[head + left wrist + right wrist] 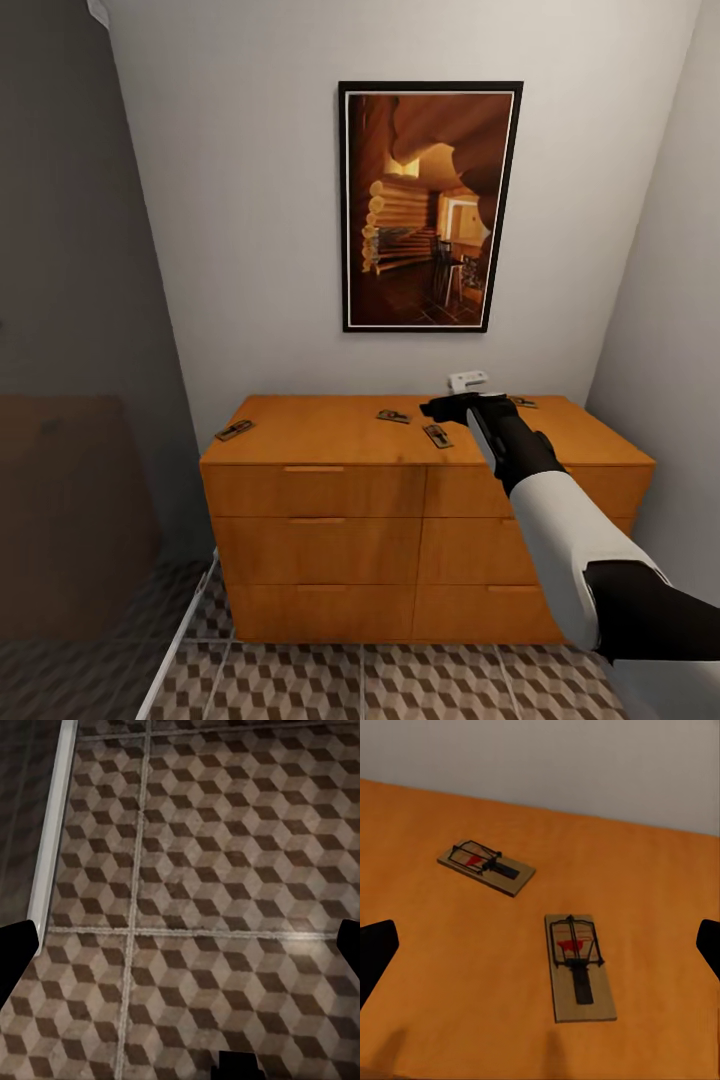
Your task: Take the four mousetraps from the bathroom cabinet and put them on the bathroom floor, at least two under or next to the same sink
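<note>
We are at the very start of the job, at the part where we pick up the first trap. All four mousetraps sit on the flat top of the cabinet (pixel 330 520): one mousetrap at the left edge (pixel 233 430), one in the middle (pixel 393 415), one just in front of our hand (pixel 437 435), and one at the far right by the wall (pixel 523 402). None is on the bathroom floor (pixel 400 685) yet. Our right gripper (pixel 450 406) is held out over the cabinet top, and its fingers are spread wide with nothing between them. From the right wrist camera we see the near trap (pixel 579 967) lying flat between the two finger tips, with the middle trap (pixel 486 866) farther off. Our left gripper (pixel 184 945) hangs low, looks down at the patterned tiles, and is spread wide and empty too. Next, we think we should bring the right hand down over the near trap, line the fingers up with its long sides, and squeeze gently. The trap is thin and flat, so the fingers may slip off it.
</note>
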Tool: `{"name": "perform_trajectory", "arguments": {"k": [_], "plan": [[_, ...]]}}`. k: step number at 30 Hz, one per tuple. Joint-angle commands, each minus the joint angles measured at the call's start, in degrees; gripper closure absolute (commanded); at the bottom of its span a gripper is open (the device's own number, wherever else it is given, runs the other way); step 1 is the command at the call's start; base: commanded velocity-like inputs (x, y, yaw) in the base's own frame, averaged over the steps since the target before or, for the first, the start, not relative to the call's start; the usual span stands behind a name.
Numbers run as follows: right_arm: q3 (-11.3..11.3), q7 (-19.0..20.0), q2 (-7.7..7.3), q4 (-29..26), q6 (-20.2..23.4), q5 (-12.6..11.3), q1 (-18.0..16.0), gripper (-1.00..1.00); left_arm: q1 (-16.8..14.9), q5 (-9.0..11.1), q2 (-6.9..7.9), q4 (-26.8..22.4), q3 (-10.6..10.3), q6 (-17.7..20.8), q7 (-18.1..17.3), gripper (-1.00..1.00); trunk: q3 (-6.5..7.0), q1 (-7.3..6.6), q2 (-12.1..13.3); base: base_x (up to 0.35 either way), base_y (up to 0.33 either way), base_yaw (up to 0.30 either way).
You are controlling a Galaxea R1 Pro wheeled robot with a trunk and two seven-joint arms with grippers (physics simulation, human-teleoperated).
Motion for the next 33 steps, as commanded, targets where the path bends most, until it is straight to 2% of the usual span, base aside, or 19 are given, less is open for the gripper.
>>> {"name": "perform_trajectory", "arguments": {"k": [1,7,15,25,33], "plan": [[-0.04,0.56,-0.35,0.00,0.25,0.61,-0.03,-1.00,-0.03,-0.02,0.00,0.04,-0.07,-0.18,0.19,-1.00,-0.07,0.00,-0.04,0.000,0.000,0.000],[-0.04,1.02,-2.31,1.46,-0.11,0.55,0.00,-1.00,-0.03,-0.02,-0.02,0.03,-0.07,-0.18,0.19,-1.00,-0.07,0.00,-0.04,0.000,0.000,0.000],[-0.04,1.07,-3.89,7.17,-4.42,0.54,0.02,-1.00,-0.03,-0.04,-0.02,0.05,-0.07,-0.18,0.19,-1.00,-0.07,0.00,-0.04,0.000,0.000,0.000],[-0.04,1.07,-4.26,12.04,-6.91,0.48,-0.03,-1.00,-0.03,-0.11,-0.02,0.04,-0.07,-0.18,0.19,-1.00,-0.07,0.00,-0.04,0.000,0.000,0.000],[-0.04,1.03,-4.26,13.56,-8.53,0.46,-0.03,-1.00,-0.03,-0.11,-0.02,0.04,-0.07,-0.18,0.19,-1.00,-0.07,0.00,-0.04,0.000,0.000,0.000]]}}
